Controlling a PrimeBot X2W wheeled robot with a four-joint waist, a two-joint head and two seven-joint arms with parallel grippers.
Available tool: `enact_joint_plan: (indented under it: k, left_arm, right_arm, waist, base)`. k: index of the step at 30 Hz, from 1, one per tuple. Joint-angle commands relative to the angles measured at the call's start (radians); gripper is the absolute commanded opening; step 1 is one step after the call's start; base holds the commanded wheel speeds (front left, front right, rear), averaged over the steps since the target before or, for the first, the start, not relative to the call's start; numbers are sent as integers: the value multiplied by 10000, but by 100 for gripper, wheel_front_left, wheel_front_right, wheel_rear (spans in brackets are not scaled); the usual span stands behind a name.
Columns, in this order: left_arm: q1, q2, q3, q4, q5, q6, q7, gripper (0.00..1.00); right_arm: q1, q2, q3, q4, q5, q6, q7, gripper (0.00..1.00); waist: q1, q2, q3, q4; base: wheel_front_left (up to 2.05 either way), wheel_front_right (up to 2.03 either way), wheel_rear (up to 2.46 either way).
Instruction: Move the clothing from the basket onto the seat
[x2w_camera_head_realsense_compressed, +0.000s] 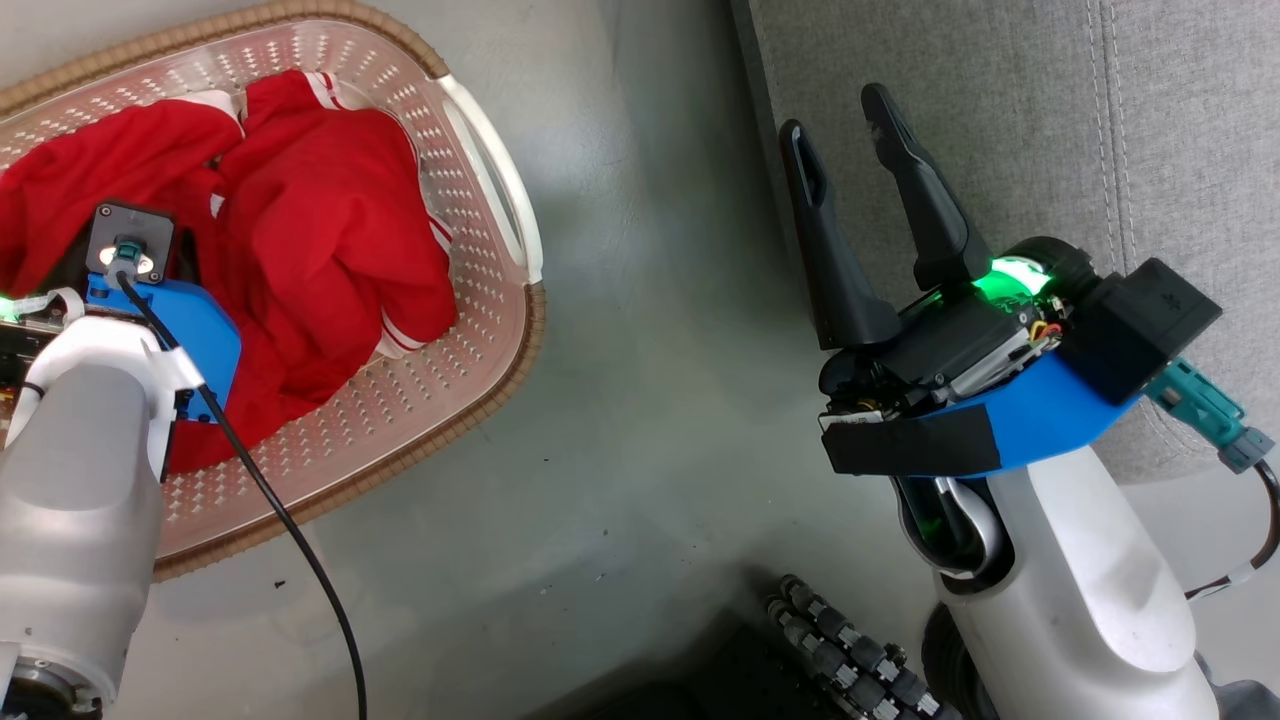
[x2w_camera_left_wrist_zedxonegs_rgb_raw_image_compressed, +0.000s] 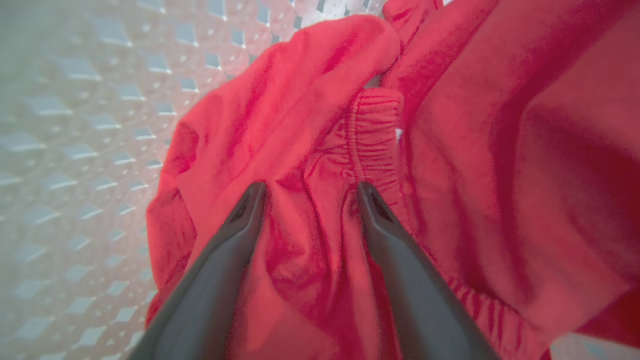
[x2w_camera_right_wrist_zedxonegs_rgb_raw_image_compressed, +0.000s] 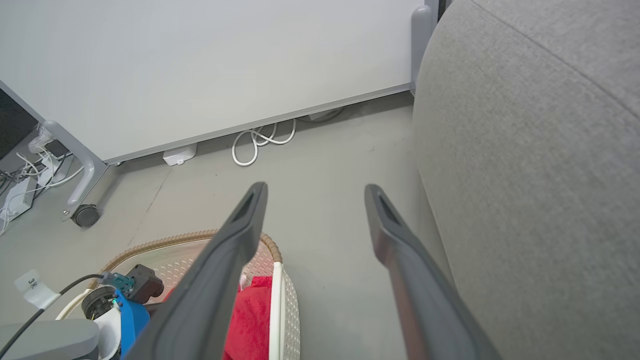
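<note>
Red clothing (x2w_camera_head_realsense_compressed: 330, 220) partly behind left arm (x2w_camera_head_realsense_compressed: 80, 480)

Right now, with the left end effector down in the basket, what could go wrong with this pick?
1. The open left end effector straddles a loose fold of the clothing beside the waistband; closing may pinch too little and slip.
2. Both red pieces lie tangled, so lifting one could drag the other over the rim of the basket onto the floor.

Grey floor (x2w_camera_head_realsense_compressed: 640, 300), coiled white cable (x2w_camera_right_wrist_zedxonegs_rgb_raw_image_compressed: 260, 142), castor (x2w_camera_right_wrist_zedxonegs_rgb_raw_image_compressed: 85, 216)
</note>
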Motion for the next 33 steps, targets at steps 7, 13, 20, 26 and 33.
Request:
enact_joint_plan:
  k: [7, 13, 20, 26, 33]
  left_arm:
    - [-239, 94, -24, 344, -218, -195, 174, 0]
    - [-351, 310, -12, 572, -366, -441, -68, 0]
    - [-429, 309, -20, 746, -571, -602, -289, 0]
    - [-227, -61, -17, 830, -793, -811, -732, 0]
    - [132, -771, -94, 879, -1125, -1178, -1399, 0]
  right_arm:
    - [-209, -4, 10, 45, 94, 1, -38, 100]
    - [-278, -4, 86, 29, 149, 2, -38, 100]
    - [-325, -4, 144, 66, 206, 3, -38, 100]
    - [-386, -4, 85, 199, 79, 3, -38, 100]
    - [-122, -7, -108, 537, -234, 3, -38, 100]
  waist:
    - [0, 1, 2, -22]
    - [0, 1, 22, -105]
    - [0, 1, -55, -157]
    - [0, 1, -599, 50]
    - [0, 1, -1905, 596]
  base:
    - [0, 0, 0]
    - [0, 0, 0]
    - [0, 0, 0]
    - [0, 0, 0]
    - [0, 0, 0]
